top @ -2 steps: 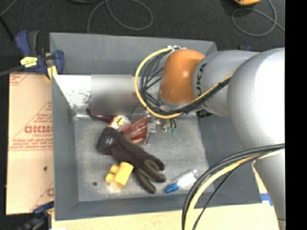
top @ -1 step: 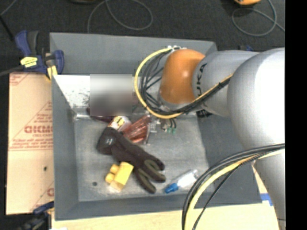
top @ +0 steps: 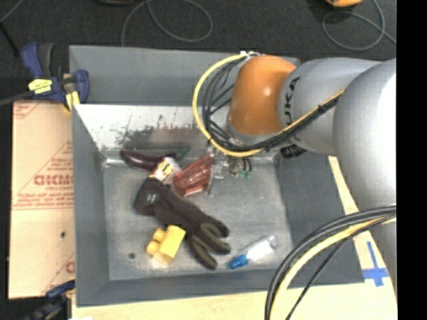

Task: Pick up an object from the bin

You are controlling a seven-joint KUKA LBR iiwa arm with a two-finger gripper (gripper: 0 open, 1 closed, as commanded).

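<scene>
My gripper (top: 223, 167) hangs low over the back middle of the bin, mostly hidden under the arm's orange cover. Right at its left side lies a translucent red-brown plastic piece (top: 193, 177), touching or nearly touching it; I cannot tell whether it is gripped. A dark brown glove (top: 181, 215) sprawls just below and left of that piece. A small yellow, white and black item (top: 163, 169) lies left of the red piece.
A dark purple curved thing (top: 139, 159) rests by the back wall. A yellow toy block (top: 165, 241) sits at the glove's lower left. A white tube with a blue cap (top: 254, 252) lies near the front right. The arm covers the bin's back right.
</scene>
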